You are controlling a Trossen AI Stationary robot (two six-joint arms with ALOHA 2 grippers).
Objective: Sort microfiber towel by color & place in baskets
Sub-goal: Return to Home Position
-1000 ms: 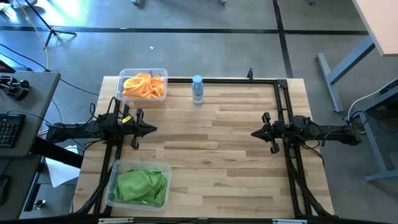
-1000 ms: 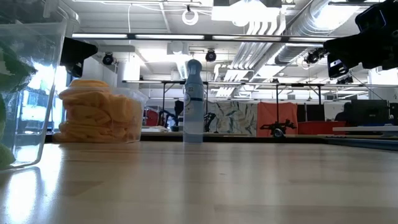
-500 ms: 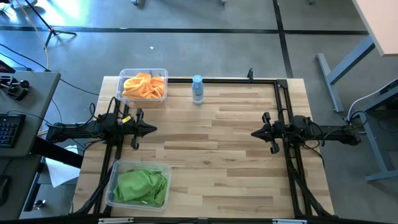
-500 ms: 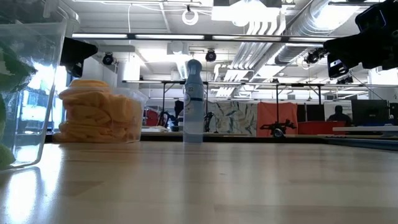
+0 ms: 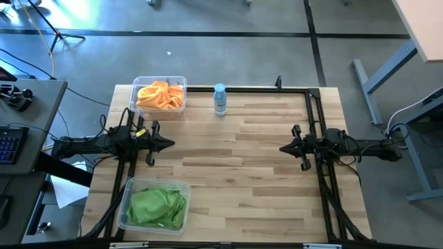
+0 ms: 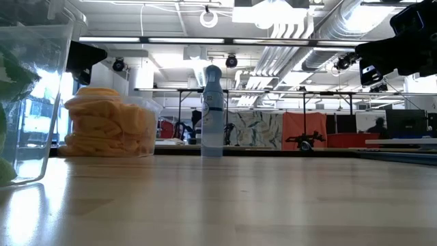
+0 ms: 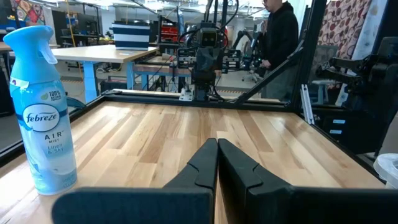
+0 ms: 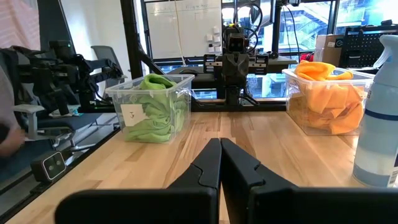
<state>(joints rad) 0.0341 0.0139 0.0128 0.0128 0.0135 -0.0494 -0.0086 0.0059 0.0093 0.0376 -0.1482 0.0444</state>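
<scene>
Orange towels (image 5: 160, 95) fill a clear basket (image 5: 142, 110) at the table's far left; they also show in the low view (image 6: 109, 130) and in the right wrist view (image 8: 328, 96). Lime green towels (image 5: 158, 206) lie in a second clear basket (image 5: 125, 219) at the near left, also seen from the right wrist (image 8: 153, 106). My left gripper (image 5: 172, 144) hangs shut at the left side, between the two baskets, pointing level toward the table's middle. My right gripper (image 5: 282, 147) hangs shut at the right side, facing it. Neither touches a towel.
A pale blue spray bottle (image 5: 219, 99) stands upright at the far edge, right of the orange basket, close by in the left wrist view (image 7: 42, 112). A black frame (image 5: 315, 117) runs along the table's right side. Bare wood (image 5: 235, 173) spreads between the grippers.
</scene>
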